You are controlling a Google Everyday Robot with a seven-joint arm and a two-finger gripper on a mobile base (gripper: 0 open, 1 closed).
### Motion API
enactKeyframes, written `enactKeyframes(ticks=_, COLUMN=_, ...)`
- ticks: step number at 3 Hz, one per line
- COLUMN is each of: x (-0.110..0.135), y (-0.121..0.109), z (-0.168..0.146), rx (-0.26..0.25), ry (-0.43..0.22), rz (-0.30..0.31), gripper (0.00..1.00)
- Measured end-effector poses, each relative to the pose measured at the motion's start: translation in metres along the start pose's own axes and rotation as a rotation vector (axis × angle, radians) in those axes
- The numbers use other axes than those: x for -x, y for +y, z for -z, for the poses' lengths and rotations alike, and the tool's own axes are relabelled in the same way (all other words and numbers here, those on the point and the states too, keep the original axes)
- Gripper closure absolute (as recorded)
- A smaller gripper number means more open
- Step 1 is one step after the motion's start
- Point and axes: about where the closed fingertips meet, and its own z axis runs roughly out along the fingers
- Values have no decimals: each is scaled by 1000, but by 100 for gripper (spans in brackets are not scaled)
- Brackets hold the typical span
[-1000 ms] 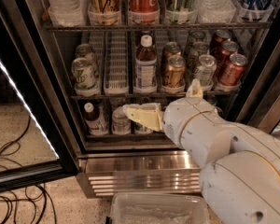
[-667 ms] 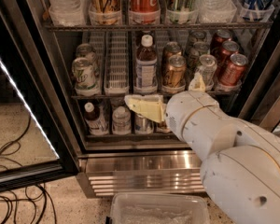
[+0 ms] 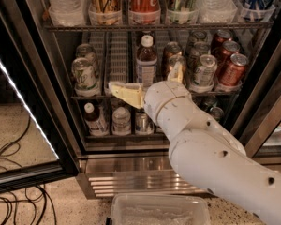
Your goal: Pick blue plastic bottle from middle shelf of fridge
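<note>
Bottle untouched on its shelf; gripper moving toward it.
Bottle [image 3: 146,60] stands upright on the middle shelf [image 3: 118,60], cans [image 3: 84,74] at its 3 and 9 o'clock. Gripper [image 3: 144,77] has moved nearly level to the bottle's 6 o'clock, jaws spread wide, holding nothing. Judgement: height nearly matched; reach-in and closing not yet done.

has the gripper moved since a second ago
Yes. The gripper has moved nearly level to the front edge of the middle shelf, below-left of the blue plastic bottle.
</note>
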Motion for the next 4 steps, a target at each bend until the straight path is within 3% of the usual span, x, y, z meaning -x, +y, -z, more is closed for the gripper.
enactKeyframes(ticks=1, x=-1, y=4, z=-13, rx=-4, ry=-31, rz=-12, gripper=0)
enactKeyframes(ticks=2, x=-4, y=4, z=-29, rx=-11, ry=-45, rz=-24, gripper=8)
enactKeyframes(ticks=4, x=-20, y=-3, z=-52, rx=-39, ry=-20, rz=-31, gripper=14)
